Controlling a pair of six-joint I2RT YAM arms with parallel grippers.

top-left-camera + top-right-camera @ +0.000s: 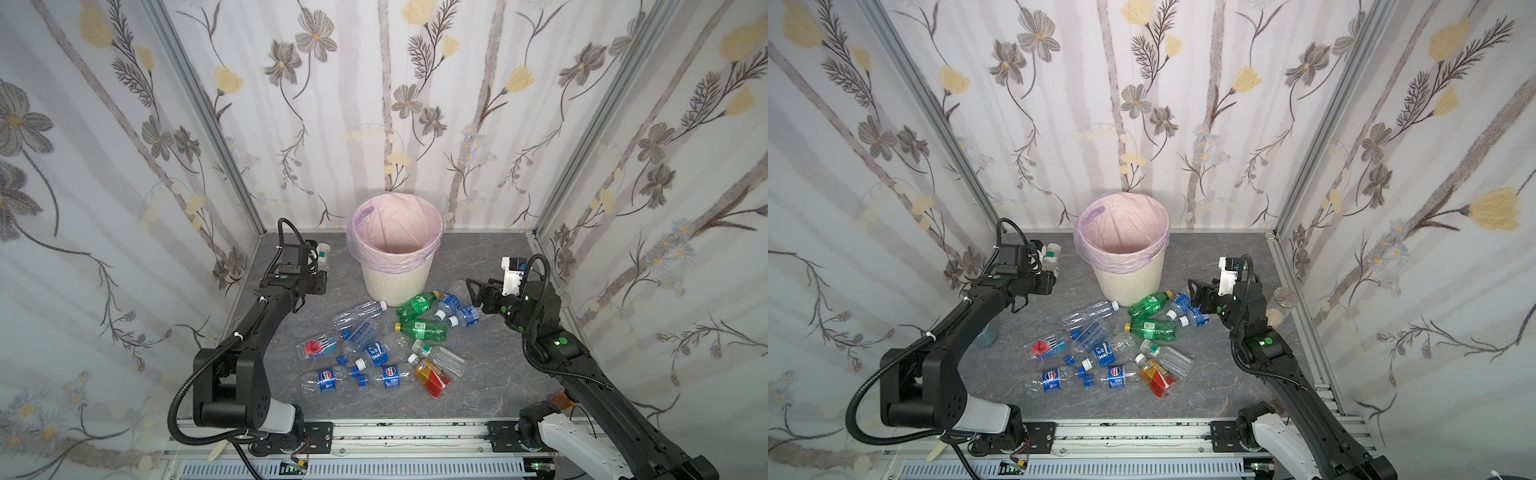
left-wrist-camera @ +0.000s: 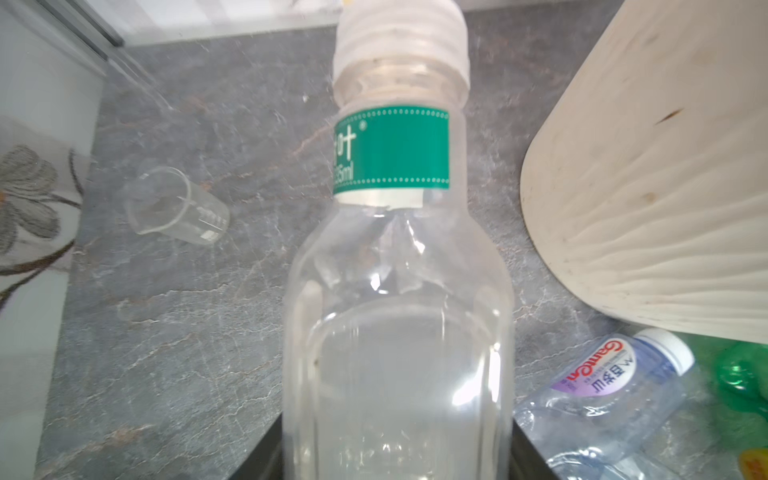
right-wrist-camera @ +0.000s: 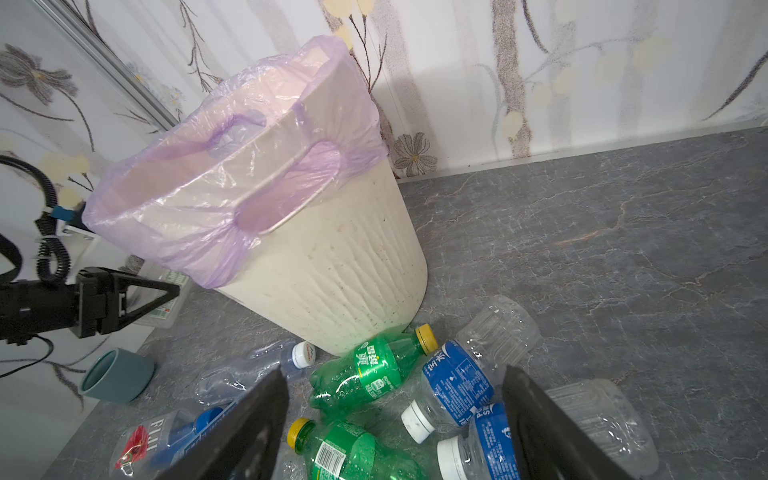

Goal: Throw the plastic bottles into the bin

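Note:
My left gripper [image 1: 321, 262] is raised left of the bin [image 1: 395, 286] and shut on a clear bottle [image 2: 395, 291] with a green neck label and a white cap. Both top views show this bottle [image 1: 1052, 253] below the bin's rim. The cream ribbed bin [image 3: 332, 270] has a pink bag liner. Several plastic bottles [image 1: 374, 353] lie in a heap in front of it. My right gripper [image 3: 395, 372] hangs open above two green bottles [image 3: 365, 378] and blue-labelled ones [image 3: 457, 382] by the bin's right foot. Nothing is between its fingers.
A small clear cup [image 2: 178, 208] stands upright near the left wall. A grey-blue cup [image 1: 985, 334] stands under my left arm. Two round discs [image 1: 1285, 297] lie by the right wall. Flowered walls close three sides; a metal rail [image 1: 395, 432] runs along the front.

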